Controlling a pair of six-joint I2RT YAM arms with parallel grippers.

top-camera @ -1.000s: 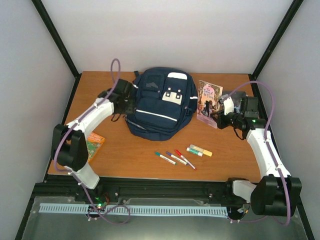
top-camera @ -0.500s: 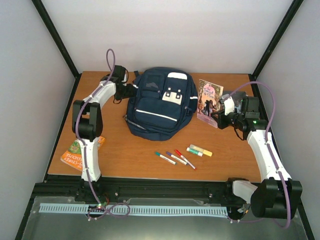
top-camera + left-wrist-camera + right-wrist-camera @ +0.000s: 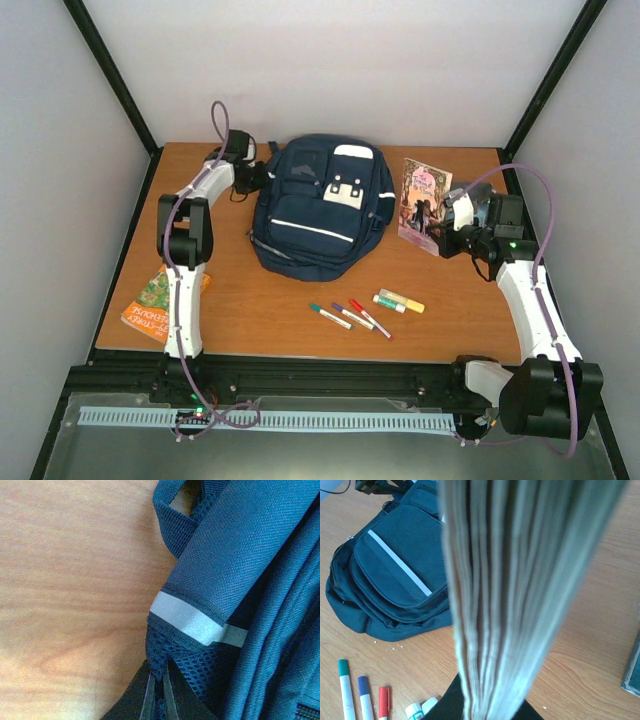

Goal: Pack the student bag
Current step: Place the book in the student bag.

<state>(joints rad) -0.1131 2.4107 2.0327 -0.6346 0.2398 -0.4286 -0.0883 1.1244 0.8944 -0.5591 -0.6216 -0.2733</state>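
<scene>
The woven navy student bag (image 3: 318, 215) lies rounded at the far middle of the wooden table (image 3: 260, 300); the left claw (image 3: 159, 680) pinches its mesh left edge; the right claw (image 3: 447, 228) clamps a thin paperback (image 3: 420, 200) to the bag's right.

Left arm (image 3: 180, 310): white links, black rounded joints.
Right arm (image 3: 535, 300): same white shells and black joints; a small green light (image 3: 511, 243) glowed near the wrist.
Cables (image 3: 213, 115): thin, purple, running along each arm.
Left gripper (image 3: 159, 680): black, tapering fingers (image 3: 131, 702) with pale inner edges.
</scene>
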